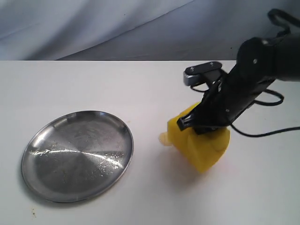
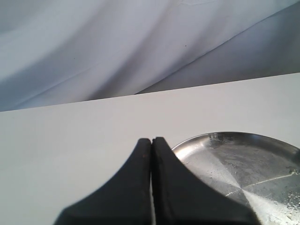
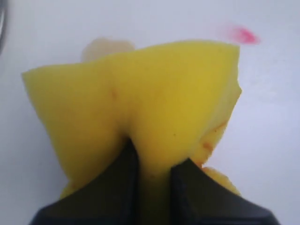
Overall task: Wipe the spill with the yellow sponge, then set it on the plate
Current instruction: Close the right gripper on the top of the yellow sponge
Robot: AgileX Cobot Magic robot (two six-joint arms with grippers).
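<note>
In the exterior view our right hand (image 1: 191, 123) is clamped on the yellow sponge (image 1: 206, 151), which is tilted right of the tabletop's centre with a corner at the spill (image 1: 164, 138); the plate (image 1: 77, 157) lies well apart toward the left edge. The left wrist view shows our left hand (image 2: 151, 141) pressed together, empty, beside the plate. In the right wrist view the foam folds deeply where we pinch it, so we judge it light and soft, best gripped mid-block.

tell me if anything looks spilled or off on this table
Yes. A pale tan spill sits on the table at the edge of the yellow sponge, which the right gripper pinches into a buckled fold. A pink-red smear marks the table nearby.
</note>
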